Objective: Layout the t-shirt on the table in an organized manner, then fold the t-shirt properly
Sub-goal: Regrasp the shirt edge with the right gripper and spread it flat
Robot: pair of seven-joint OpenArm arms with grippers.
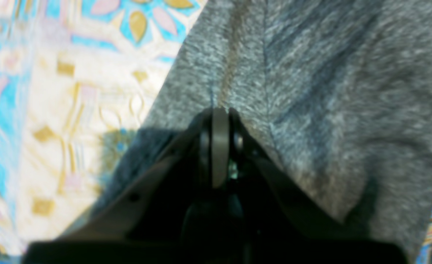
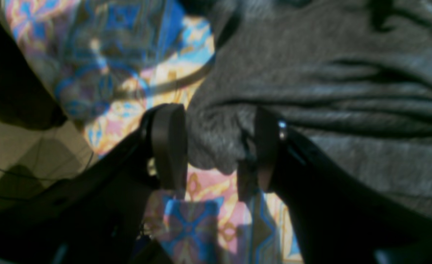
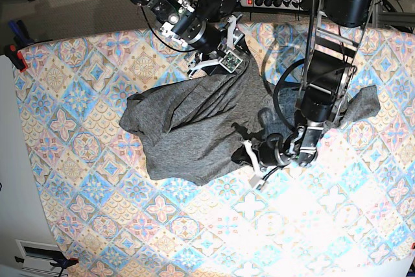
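Layout step: my left fingers pinching t-shirt, right fingers spread around hem; next, pull apart flat.

My black left gripper is closed, pinching a fold of the dark heather-grey knit t-shirt. The cloth spreads up and to the right. At left lies the worktop, with a cream, blue and pink floral pattern.
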